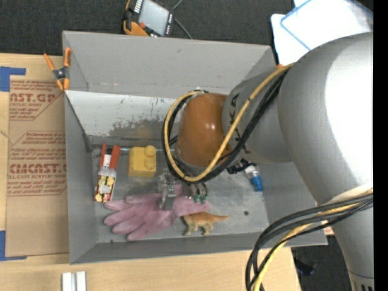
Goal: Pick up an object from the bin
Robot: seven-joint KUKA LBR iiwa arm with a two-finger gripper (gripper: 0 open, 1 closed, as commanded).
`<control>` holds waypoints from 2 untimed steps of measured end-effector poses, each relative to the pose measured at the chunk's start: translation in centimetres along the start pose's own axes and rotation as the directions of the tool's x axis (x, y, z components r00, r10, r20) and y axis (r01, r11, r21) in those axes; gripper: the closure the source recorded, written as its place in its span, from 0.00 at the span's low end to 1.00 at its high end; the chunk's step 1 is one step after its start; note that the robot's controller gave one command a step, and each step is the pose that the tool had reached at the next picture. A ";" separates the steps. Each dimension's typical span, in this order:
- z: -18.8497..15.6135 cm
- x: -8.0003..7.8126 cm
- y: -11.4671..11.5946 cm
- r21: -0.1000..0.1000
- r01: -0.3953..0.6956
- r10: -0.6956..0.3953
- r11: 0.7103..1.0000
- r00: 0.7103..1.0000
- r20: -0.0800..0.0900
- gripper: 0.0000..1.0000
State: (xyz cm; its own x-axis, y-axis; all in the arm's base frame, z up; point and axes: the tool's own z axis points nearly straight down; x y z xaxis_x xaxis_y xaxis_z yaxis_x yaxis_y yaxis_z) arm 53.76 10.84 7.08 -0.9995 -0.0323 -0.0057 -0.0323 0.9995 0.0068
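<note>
My gripper (180, 194) hangs low in the middle of the bin, under the orange cover, its fingertips down on the wrist end of a pink rubber glove (140, 213). The glove lies flat along the front of the bin floor, fingers pointing left. Just right of the fingertips stands a small orange-brown toy dinosaur (204, 220). A yellow toy brick (142, 160) sits behind the glove, to the gripper's left. How far apart the fingers stand is hard to make out.
A red, white and yellow packet (107, 173) lies along the left wall. A small blue-and-white object (254, 179) peeks out on the floor at the right, beside the arm. The arm covers the bin's right half.
</note>
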 end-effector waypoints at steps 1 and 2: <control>-0.2 0.0 0.0 0.000 0.000 0.000 1.000 1.000 0.000 1.00; -3.7 0.3 0.0 0.000 0.000 0.000 1.000 1.000 -0.010 1.00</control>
State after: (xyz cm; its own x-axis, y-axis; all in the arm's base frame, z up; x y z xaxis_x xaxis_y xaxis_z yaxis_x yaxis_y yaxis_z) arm 53.46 10.83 10.75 -0.9995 -0.0322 0.0041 -0.0322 0.9995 0.0065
